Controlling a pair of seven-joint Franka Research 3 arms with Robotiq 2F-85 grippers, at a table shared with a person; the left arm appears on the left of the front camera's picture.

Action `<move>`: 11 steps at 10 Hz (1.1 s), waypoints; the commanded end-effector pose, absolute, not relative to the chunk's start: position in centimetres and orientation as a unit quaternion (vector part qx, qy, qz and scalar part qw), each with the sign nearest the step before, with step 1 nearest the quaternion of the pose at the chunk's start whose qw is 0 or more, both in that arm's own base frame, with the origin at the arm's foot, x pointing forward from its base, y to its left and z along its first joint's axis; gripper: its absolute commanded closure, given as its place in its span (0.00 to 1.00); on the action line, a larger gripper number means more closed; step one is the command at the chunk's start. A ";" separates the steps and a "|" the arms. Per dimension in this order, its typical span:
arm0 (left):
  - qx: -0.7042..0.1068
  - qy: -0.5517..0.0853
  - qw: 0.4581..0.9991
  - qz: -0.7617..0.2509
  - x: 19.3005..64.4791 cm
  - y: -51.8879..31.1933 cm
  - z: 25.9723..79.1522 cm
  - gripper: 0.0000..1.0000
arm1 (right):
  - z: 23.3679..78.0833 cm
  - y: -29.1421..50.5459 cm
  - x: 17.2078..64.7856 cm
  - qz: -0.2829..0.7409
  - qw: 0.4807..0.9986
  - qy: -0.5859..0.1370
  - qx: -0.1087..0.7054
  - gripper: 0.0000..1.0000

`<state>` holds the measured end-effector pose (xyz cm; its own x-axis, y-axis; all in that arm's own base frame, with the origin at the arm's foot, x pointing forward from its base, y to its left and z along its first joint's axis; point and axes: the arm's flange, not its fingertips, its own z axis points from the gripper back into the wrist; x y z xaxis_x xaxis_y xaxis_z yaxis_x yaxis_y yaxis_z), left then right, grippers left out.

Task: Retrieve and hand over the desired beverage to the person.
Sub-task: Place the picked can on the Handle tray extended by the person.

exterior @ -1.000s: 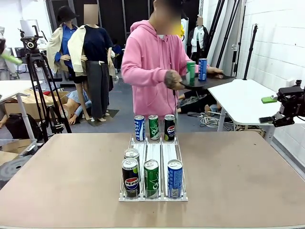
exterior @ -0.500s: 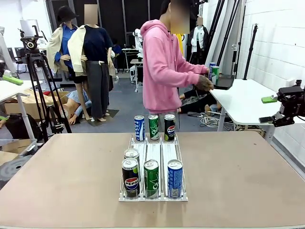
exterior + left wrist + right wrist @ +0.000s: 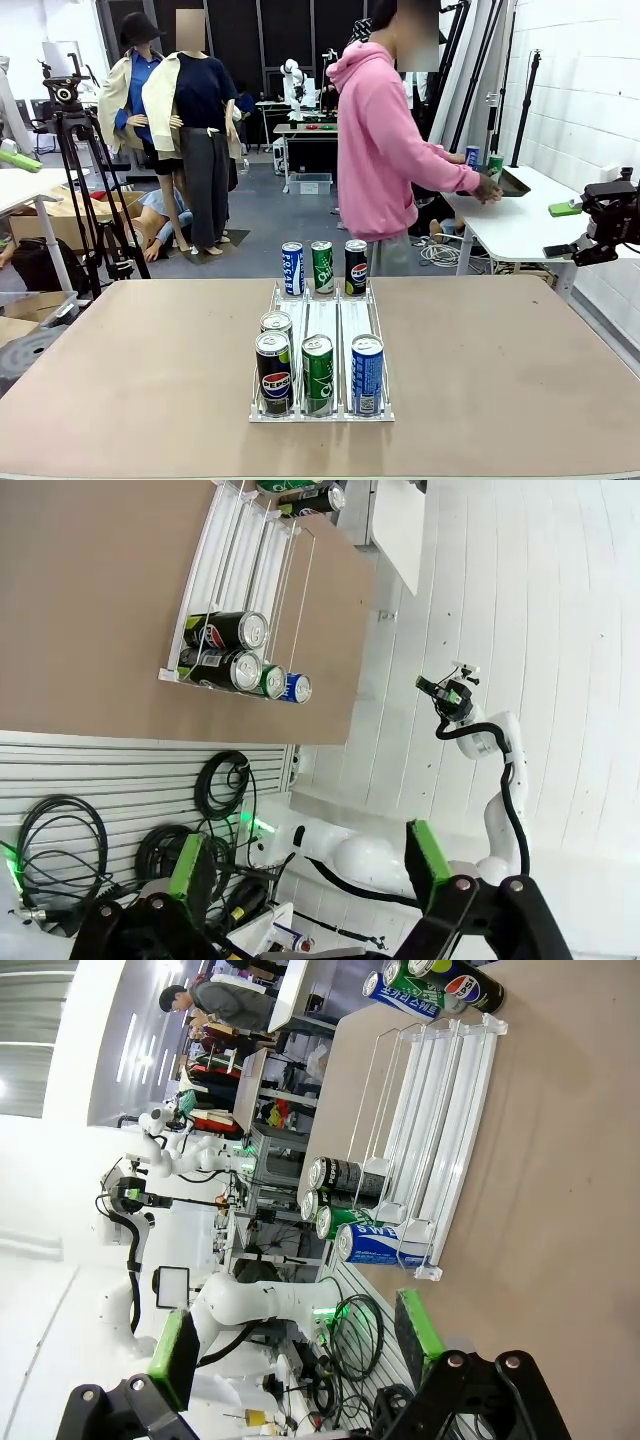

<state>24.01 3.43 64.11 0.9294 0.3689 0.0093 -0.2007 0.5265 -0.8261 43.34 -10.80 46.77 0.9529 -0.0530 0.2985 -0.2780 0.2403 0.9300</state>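
Note:
A white wire rack (image 3: 320, 312) stands mid-table with cans in three lanes. Its near end holds a black Pepsi can (image 3: 273, 372), a green can (image 3: 318, 373) and a blue can (image 3: 367, 373); three more stand at the far end (image 3: 322, 266). The person (image 3: 385, 150), in a pink hoodie, stands beyond the table and faces right. Both of the person's hands are on a black tray (image 3: 508, 182) on a side table. My right gripper (image 3: 562, 230) hangs open at the right edge, far from the rack. Both wrist views look down on the rack (image 3: 235, 590) (image 3: 440, 1110) from a distance, left gripper (image 3: 308, 860) and right gripper (image 3: 295, 1345) open and holding nothing.
A white side table (image 3: 520, 215) stands at the back right, with a couple of cans (image 3: 472, 156) on the tray. A camera tripod (image 3: 75, 150) stands at the back left. Bare brown tabletop (image 3: 130, 370) lies on both sides of the rack.
The person has turned away and stepped right, carrying the tray of cans over to the white side table. The rack, its cans and my right gripper have not moved.

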 end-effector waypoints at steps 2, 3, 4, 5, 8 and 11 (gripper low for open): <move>-0.517 -0.061 0.835 0.179 24.5 6.3 64.8 0.00 | 46.7 -10.6 43.4 0.071 0.776 -0.139 0.612 0.00; -0.545 -0.057 0.815 0.190 24.7 9.5 65.2 0.00 | 46.7 -10.6 43.4 0.071 0.776 -0.139 0.612 0.00; -0.569 -0.043 0.797 0.198 24.7 12.1 65.1 0.00 | 46.7 -10.6 43.4 0.071 0.776 -0.139 0.612 0.00; -0.588 -0.022 0.784 0.197 25.1 14.1 64.7 0.00 | 46.7 -10.6 43.4 0.071 0.776 -0.139 0.612 0.00; -0.634 0.033 0.751 0.181 27.8 17.9 62.4 0.00 | 46.7 -10.6 43.4 0.071 0.776 -0.139 0.612 0.00; -0.635 0.039 0.747 0.191 27.6 17.6 61.3 0.00 | 46.7 -10.6 43.4 0.071 0.776 -0.139 0.612 0.00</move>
